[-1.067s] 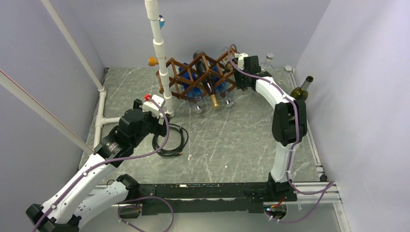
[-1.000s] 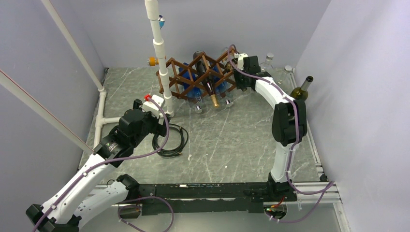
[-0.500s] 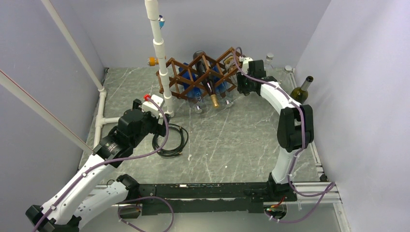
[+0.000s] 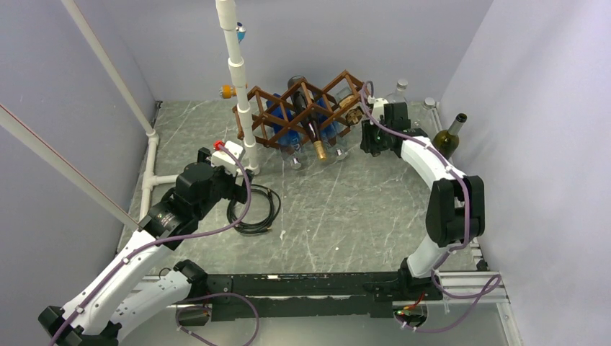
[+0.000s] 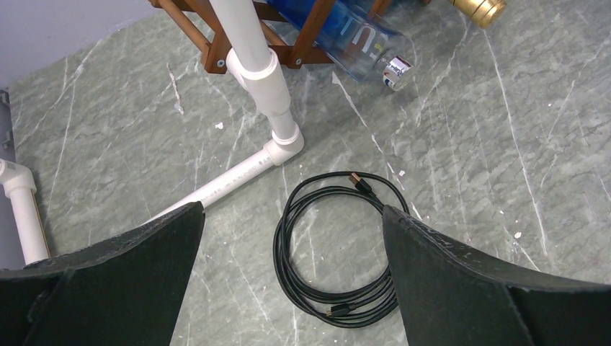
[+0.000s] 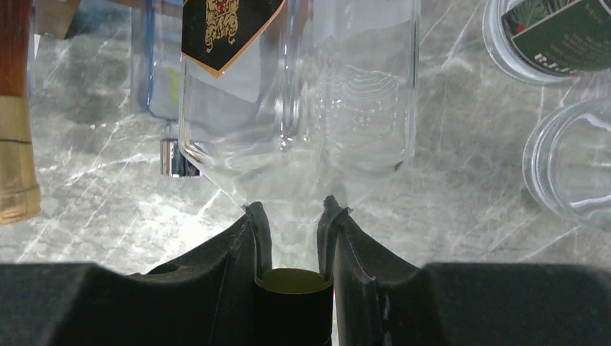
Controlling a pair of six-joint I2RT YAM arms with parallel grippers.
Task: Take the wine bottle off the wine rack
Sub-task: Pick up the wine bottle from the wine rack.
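Note:
The dark brown wine rack [image 4: 258, 97] stands at the back and holds several bottles. My right gripper [image 6: 292, 216] is shut on the dark-capped neck of a clear glass wine bottle [image 6: 302, 108] with a black and gold label. In the top view this gripper [image 4: 367, 133] sits just off the rack's right end, and the bottle's body [image 4: 354, 105] reaches back toward the end cell. How much of it is still inside the cell I cannot tell. My left gripper [image 5: 292, 209] is open and empty, hanging over a coiled black cable [image 5: 331, 245].
A white PVC pipe frame [image 4: 241, 86] rises in front of the rack's left end. A blue bottle [image 5: 353, 36] and a gold-capped dark bottle [image 4: 318, 148] poke out of the rack. A green bottle [image 4: 448, 137] and clear ones [image 4: 400, 90] stand by the right wall.
My right gripper has drawn back to the right and toward the near side, away from the rack, with the bottle neck in it. The left arm has not moved.

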